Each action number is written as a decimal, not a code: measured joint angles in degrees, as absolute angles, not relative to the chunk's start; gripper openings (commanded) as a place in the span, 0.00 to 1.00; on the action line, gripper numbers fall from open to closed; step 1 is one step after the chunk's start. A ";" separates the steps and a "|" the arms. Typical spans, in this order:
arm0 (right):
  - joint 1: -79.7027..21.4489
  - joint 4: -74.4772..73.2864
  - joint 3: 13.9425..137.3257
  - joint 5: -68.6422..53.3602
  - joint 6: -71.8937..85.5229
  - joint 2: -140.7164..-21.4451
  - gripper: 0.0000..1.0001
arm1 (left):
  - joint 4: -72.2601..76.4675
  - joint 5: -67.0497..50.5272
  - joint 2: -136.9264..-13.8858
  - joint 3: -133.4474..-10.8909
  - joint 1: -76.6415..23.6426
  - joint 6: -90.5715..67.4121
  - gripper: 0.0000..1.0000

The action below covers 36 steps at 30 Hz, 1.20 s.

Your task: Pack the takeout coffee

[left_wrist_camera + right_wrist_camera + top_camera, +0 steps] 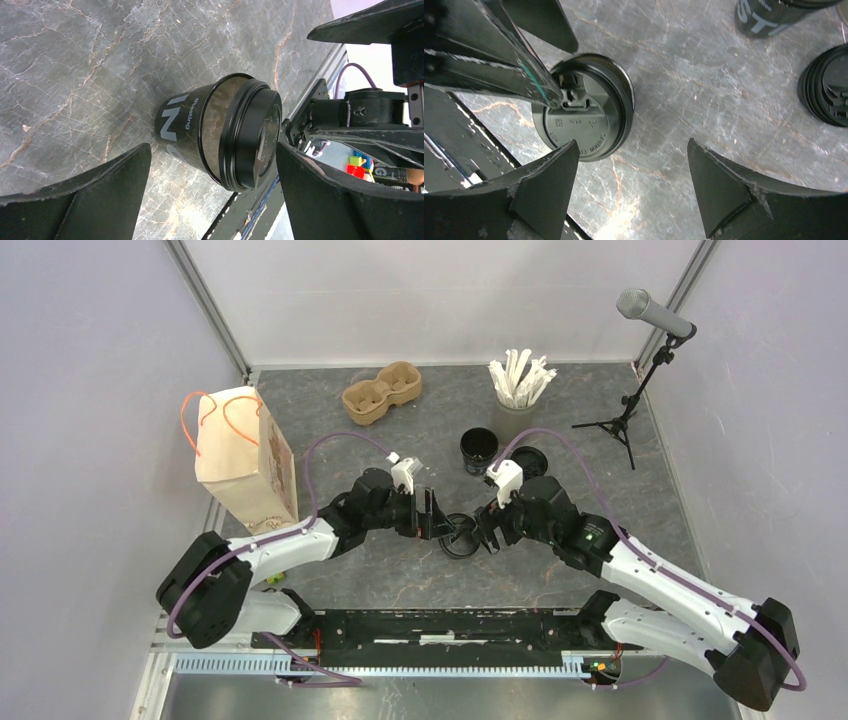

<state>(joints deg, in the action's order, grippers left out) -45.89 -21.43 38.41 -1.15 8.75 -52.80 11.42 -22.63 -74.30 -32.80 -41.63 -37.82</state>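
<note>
Only left wrist view shows the lidded takeout coffee point(220, 132) side-on.

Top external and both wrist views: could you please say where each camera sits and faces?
Top external: above, behind the bases, looking down on the table; left arm and right arm show.
Left wrist: on the left arm, faces the lidded cup side-on; left fingers show.
Right wrist: on the right arm, looks down on its lid; right fingers show.
All three share the lidded cup.
</note>
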 measured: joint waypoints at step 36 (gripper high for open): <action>-37.21 -6.81 35.75 -14.55 3.55 -62.33 0.67 | 8.99 -17.72 -79.96 -38.15 -42.15 -34.79 0.82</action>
<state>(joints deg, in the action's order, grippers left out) -37.21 -6.81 35.75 -14.55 3.55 -62.33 8.99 -17.72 -79.96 -38.15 -42.15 -34.79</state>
